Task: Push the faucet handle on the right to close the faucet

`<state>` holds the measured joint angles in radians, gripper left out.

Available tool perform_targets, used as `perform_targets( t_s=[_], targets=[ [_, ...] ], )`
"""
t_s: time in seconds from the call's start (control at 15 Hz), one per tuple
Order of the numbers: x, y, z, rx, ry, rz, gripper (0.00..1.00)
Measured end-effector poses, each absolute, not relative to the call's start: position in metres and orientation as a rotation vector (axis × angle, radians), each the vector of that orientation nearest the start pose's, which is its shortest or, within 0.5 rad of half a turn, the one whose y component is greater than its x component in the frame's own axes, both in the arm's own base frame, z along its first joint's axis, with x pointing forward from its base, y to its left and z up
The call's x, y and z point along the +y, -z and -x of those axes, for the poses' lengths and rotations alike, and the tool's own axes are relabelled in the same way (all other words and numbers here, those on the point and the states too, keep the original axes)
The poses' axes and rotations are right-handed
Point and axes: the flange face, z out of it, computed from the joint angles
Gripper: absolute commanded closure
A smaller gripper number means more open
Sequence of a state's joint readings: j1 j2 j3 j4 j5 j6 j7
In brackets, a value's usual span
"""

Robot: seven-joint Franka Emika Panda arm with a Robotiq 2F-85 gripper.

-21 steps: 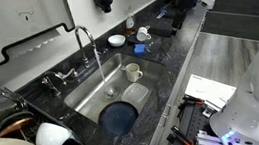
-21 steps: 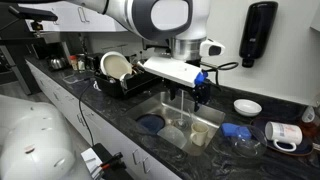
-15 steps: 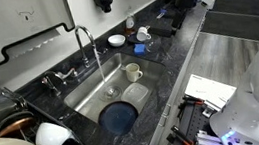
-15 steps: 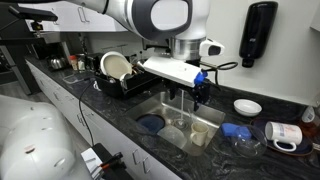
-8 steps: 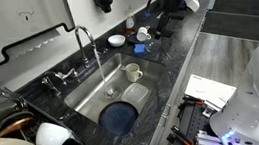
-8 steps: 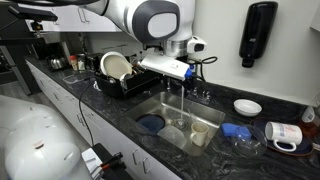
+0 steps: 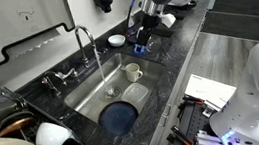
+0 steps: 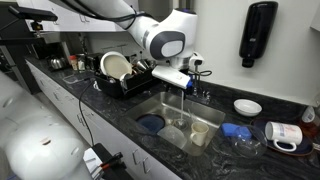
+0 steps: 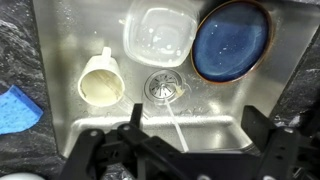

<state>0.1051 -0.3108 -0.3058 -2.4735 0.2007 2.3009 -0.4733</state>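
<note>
The faucet [image 7: 83, 36] is a tall chrome gooseneck behind the steel sink [image 7: 91, 100], and water [image 7: 106, 78] runs from its spout. The faucet handle [image 7: 99, 53] is a short chrome lever to the right of the faucet's base; it also shows in an exterior view [image 8: 205, 93]. My gripper [image 7: 144, 34] hangs over the back middle of the sink, apart from the handle. In the wrist view the gripper [image 9: 195, 140] is open and empty, its fingers [image 9: 256, 132] wide apart above the drain [image 9: 165, 87] and the water stream [image 9: 176, 125].
In the sink lie a white cup [image 9: 100, 80], a clear container [image 9: 157, 35] and a blue plate [image 9: 232, 40]. A blue sponge [image 9: 15, 110] lies on the counter. A bowl [image 7: 115, 40] and a mug [image 8: 281, 134] stand right of the sink, a dish rack [image 8: 120, 72] left.
The arm has moved a short way down and towards the faucet, with the gripper now over the basin. The water keeps running.
</note>
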Motion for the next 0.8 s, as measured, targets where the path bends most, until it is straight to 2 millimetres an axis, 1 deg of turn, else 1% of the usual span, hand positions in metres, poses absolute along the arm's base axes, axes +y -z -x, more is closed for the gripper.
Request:
perform_targets(
  t_s=[0.2,0.27,0.4,0.67,0.8],
  targets=[
    [-0.085,-0.399,-0.481,-0.199,0.249,2.906,0.00],
    [-0.084,-0.396,-0.489,-0.200,0.241,2.912,0.00],
    [-0.082,-0.393,-0.490,-0.202,0.233,2.914,0.00],
    [-0.085,-0.399,-0.488,-0.194,0.249,2.915,0.00],
    [-0.085,-0.401,-0.493,-0.176,0.254,2.919,0.00]
  ],
)
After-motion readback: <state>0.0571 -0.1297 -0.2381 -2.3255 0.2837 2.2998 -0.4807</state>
